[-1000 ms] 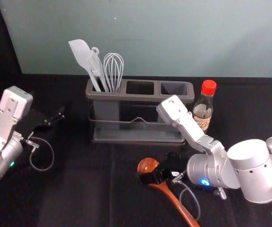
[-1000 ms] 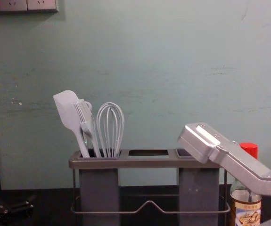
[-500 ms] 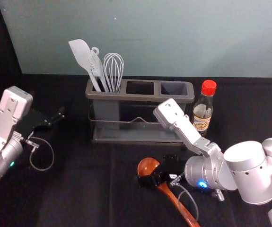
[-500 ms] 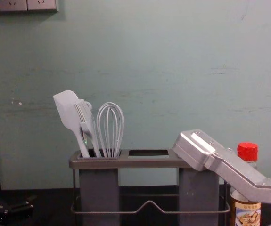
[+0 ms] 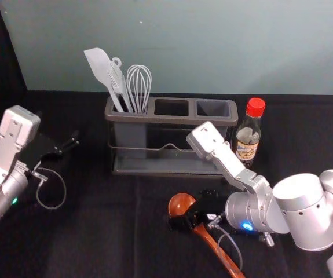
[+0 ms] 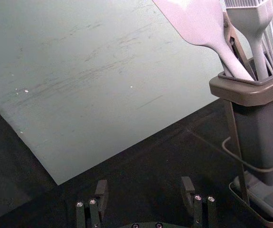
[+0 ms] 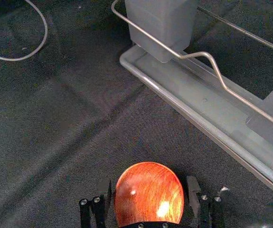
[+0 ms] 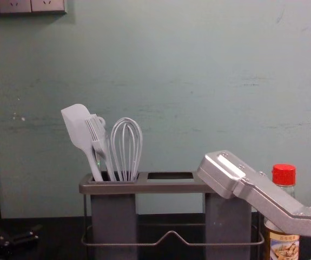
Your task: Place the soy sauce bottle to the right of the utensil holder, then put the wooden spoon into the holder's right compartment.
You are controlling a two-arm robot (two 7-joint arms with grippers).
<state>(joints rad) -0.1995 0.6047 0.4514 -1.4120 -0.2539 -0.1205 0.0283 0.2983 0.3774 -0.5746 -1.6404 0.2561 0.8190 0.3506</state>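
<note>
Right gripper (image 7: 148,184) open astride the wooden spoon (image 5: 181,204) on the table (image 5: 97,243), off-centre closing could roll it, soy sauce bottle (image 5: 248,139) right of the holder (image 5: 154,118), left gripper (image 6: 145,182) idle left, open.

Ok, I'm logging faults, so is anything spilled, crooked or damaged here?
Only the wall looks worn, with dark scuffs and pale flecks; the soy sauce bottle stands upright and the utensil holder sits level.

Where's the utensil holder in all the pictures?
Head view: utensil holder, upper middle, left of the soy sauce bottle.
Left wrist view: past the left gripper, spatula in it.
Right wrist view: its tray lies beyond the wooden spoon.
Chest view: lower middle.
Shared landmark: its wire rail.
</note>
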